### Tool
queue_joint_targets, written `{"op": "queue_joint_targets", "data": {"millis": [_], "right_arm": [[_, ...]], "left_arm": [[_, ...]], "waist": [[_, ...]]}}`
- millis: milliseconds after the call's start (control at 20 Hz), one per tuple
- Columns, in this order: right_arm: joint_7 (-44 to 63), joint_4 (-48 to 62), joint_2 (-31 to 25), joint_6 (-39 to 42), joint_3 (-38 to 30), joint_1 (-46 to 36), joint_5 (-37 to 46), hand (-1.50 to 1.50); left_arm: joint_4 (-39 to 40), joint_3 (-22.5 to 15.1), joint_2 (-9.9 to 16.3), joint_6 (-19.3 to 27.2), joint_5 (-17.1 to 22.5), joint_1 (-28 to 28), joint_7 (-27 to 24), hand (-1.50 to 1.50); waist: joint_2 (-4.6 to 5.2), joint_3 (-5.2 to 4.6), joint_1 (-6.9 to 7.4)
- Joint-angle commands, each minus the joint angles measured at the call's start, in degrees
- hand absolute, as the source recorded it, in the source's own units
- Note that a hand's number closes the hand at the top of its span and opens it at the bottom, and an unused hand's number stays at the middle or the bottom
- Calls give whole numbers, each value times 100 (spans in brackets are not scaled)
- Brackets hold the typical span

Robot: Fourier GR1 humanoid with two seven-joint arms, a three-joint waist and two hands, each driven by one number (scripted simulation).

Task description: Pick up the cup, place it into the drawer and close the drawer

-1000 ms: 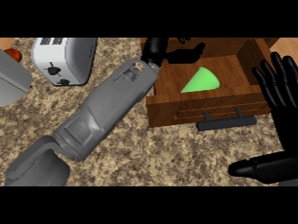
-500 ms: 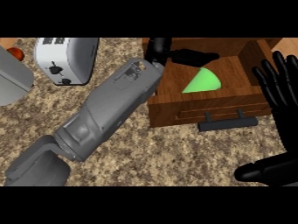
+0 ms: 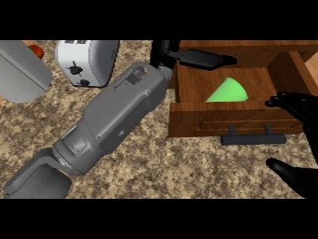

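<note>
The green cup [image 3: 227, 91] lies inside the open drawer [image 3: 189, 116], at 1 o'clock. The left hand [image 3: 192, 56] reaches over the drawer's back edge at 12 o'clock, fingers straight and holding nothing. The right hand [image 3: 311, 112] is at 3 o'clock, fingers spread near the drawer's front.

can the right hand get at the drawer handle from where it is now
Probably yes. The right hand sits open at the drawer's front right corner, and the dark handle lies just beside it with nothing between them.

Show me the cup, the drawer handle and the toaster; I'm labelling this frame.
cup [image 3: 227, 91], head view, green side.
drawer handle [image 3: 253, 138], head view, dark bar's middle.
toaster [image 3: 86, 58], head view, white side.
</note>
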Motion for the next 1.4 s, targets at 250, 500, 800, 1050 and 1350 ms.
{"op": "queue_joint_targets", "data": {"millis": [250, 500, 800, 1050, 1350], "right_arm": [[-392, -18, -661, 753, 60, 419, 778, 150], [11, -390, -888, 779, 285, 498, 1242, 150], [78, -113, -642, 481, 574, 394, 1924, 150], [-478, 222, -728, 480, 1051, 507, 3087, 150], [-1355, 1132, -1309, 288, 1615, -38, 4834, 150]], "left_arm": [[-1525, 432, 772, 164, 223, 1002, 404, -150], [-2753, 303, 1354, 315, 137, 2169, 632, -150], [-4294, 467, 2360, -139, 289, 3748, 949, -150], [-5124, 764, 2734, -305, 400, 4681, 996, -150], [-5074, 1006, 2915, -952, 465, 5224, 642, -150]], "waist": [[-82, -3, 311], [-100, -5, 361], [-63, -4, 350], [-47, -2, 312], [1, -3, 336]]}}
